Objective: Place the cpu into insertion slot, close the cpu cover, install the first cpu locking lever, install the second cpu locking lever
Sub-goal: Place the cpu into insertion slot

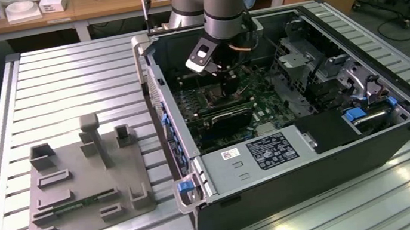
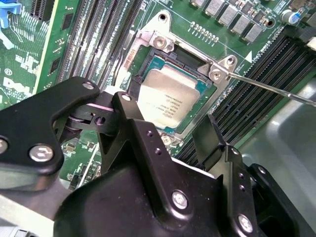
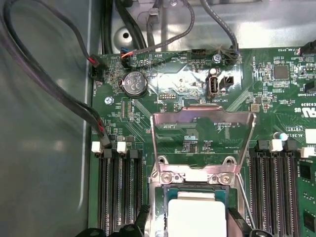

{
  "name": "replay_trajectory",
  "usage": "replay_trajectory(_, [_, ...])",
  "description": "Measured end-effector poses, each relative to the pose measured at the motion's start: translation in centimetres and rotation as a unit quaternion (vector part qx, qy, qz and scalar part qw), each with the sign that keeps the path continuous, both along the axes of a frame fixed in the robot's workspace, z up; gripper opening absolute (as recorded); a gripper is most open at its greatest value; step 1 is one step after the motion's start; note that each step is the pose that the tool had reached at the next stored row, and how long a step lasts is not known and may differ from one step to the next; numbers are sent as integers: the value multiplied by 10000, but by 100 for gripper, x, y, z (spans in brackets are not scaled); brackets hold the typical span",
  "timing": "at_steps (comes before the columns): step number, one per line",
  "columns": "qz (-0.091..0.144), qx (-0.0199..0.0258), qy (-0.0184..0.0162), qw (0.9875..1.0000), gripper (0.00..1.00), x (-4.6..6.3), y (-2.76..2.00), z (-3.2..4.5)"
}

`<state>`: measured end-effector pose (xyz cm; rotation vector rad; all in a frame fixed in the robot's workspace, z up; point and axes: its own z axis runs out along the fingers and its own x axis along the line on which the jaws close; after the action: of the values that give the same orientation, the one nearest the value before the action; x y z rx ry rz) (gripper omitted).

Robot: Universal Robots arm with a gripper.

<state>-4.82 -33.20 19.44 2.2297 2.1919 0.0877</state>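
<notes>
Jaws spread wide and empty, hovering just above the socket in the second wrist view, one finger (image 2: 123, 106) on either side of the chip. The ribbed metal tabletop (image 1: 63, 80) carries the open computer case (image 1: 297, 195), lying on its side. A grey parts fixture (image 1: 86, 186) sits beside it on the exterior view's left, well apart from the work. The arm (image 1: 223, 4) reaches down into the case over the motherboard (image 3: 148, 98). Status, big to small: the cpu cover (image 3: 197, 117) stands up on its hinge with its window showing the board behind and is clear of the chip, so closing isn't done. The insertion slot (image 2: 160, 42) below it is occupied. The cpu (image 2: 168, 96) lies flat inside and looks square to the rim with nothing gripping it, so I'd call placement done. One locking lever (image 2: 271, 89) sticks out unlatched, a thin wire from the socket corner angling over the memory slots (image 2: 274, 61). I can't make out the second lever for sure. My read is roughly a quarter through, with the cover and both levers left.
</notes>
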Motion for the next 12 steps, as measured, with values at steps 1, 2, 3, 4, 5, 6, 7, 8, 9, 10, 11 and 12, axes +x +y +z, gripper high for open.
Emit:
replay_trajectory(1, [0,0,0,10000,67,0,-1,-2])
replay_trajectory(2, [-1,0,0,10000,67,1,-2,-6])
replay_trajectory(3, [0,-1,0,10000,67,2,-3,-12])
replay_trajectory(4, [-1,-1,0,10000,67,2,-4,-16])
replay_trajectory(5, [-1,-2,1,10000,67,2,-4,-16])
replay_trajectory(6, [-1,-2,1,10000,67,2,-4,-16])
replay_trajectory(7, [0,-3,1,10000,67,2,-4,-16])
replay_trajectory(8, [-1,-2,1,10000,67,2,-4,-16])
replay_trajectory(9, [-1,-2,1,10000,67,2,-4,-17])
replay_trajectory(10, [0,1,-1,10000,67,3,-3,-18])
replay_trajectory(11, [0,0,0,10000,69,3,-3,-19])
replay_trajectory(12, [0,-1,0,10000,75,2,-3,-18])
